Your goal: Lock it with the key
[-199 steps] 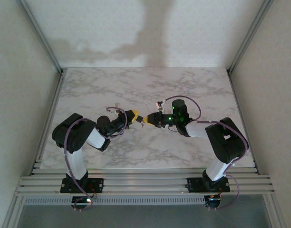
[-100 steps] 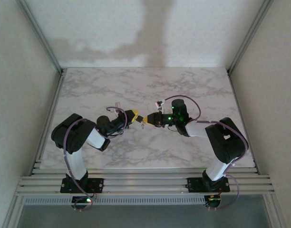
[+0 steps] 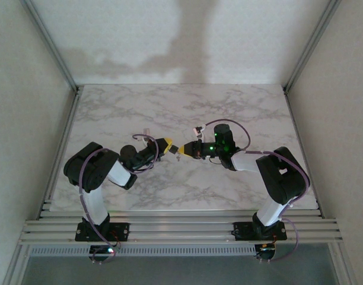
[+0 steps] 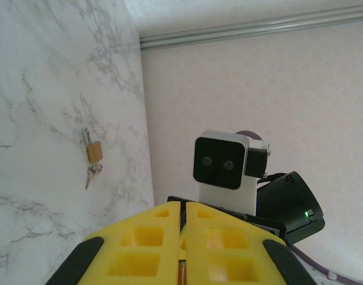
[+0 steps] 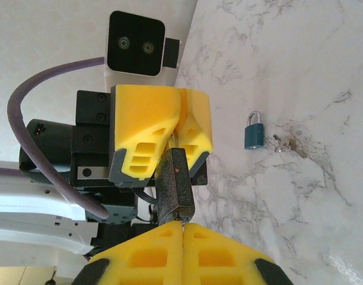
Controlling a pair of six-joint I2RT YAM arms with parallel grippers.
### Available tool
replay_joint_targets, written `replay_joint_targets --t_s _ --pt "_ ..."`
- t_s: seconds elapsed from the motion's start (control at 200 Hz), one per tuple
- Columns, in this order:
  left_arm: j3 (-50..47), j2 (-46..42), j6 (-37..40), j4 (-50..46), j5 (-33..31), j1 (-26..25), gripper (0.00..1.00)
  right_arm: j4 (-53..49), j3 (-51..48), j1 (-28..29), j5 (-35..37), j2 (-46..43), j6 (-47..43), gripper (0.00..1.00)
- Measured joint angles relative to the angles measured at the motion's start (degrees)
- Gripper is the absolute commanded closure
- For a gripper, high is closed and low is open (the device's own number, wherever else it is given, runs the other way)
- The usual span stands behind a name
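Abt midway, I'd judge: L gripper [image 5: 169,175] clamped on dark piece [image 5: 174,184] (lock?) mid-air, R gripper [image 5: 182,228] jaws together at its end, turn not confirmed; blue padlock [image 5: 253,136] lies apart on table [image 5: 300,71].

Smooth, matt marble-pattern counter [image 4: 33,89]; brass padlock [image 4: 95,152] with shiny metal shackle [image 4: 85,135]; matt yellow plastic on the left tool [image 4: 183,209].

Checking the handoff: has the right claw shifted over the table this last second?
No: the right claw, closed at the dark bar's end, stays at the same marble vein on the table.
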Motion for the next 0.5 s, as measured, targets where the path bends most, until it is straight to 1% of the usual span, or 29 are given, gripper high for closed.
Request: replay_joint_targets --t_s 0.501 --pt "-2.84 -2.95 2.23 0.02 -2.08 0.00 1.00 0.02 0.33 0.70 -0.83 0.00 0.20 1.00"
